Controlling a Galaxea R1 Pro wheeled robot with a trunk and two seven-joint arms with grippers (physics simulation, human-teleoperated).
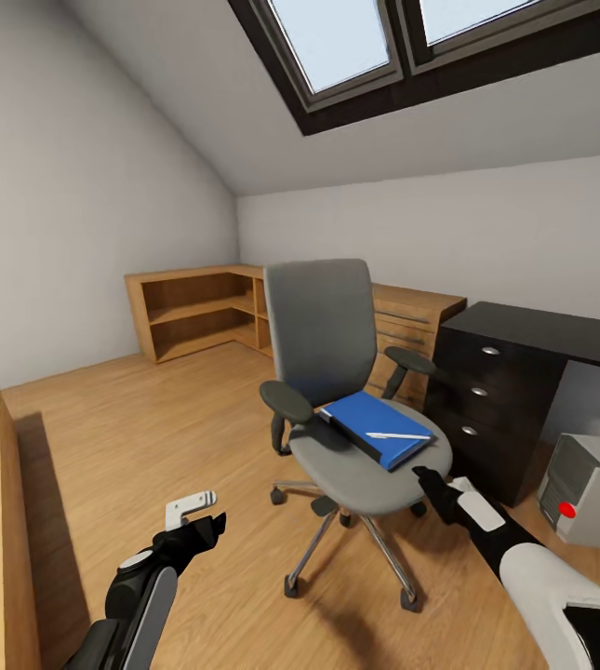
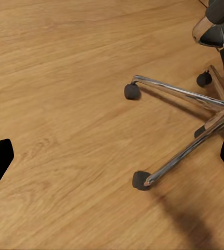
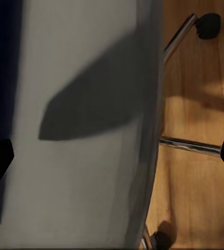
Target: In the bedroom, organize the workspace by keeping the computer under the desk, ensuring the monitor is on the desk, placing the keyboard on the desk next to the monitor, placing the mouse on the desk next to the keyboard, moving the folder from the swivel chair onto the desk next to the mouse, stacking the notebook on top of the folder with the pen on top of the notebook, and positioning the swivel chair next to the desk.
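The swivel chair stands mid-room on the wood floor, its back toward the far wall. On its grey seat lies the blue folder with the white pen on top. My right gripper is open, just off the seat's front right edge; its wrist view looks along the seat and a strip of folder. My left gripper is open, well above the floor left of the chair's chrome base. The black desk stands at right, the computer under it. Monitor, keyboard, mouse and notebook are out of view.
Light-wood shelves and a light-wood chest line the far wall behind the chair. A wooden board edge runs along my left. The desk's dark drawers sit close to the chair's right. Open floor lies left of the chair.
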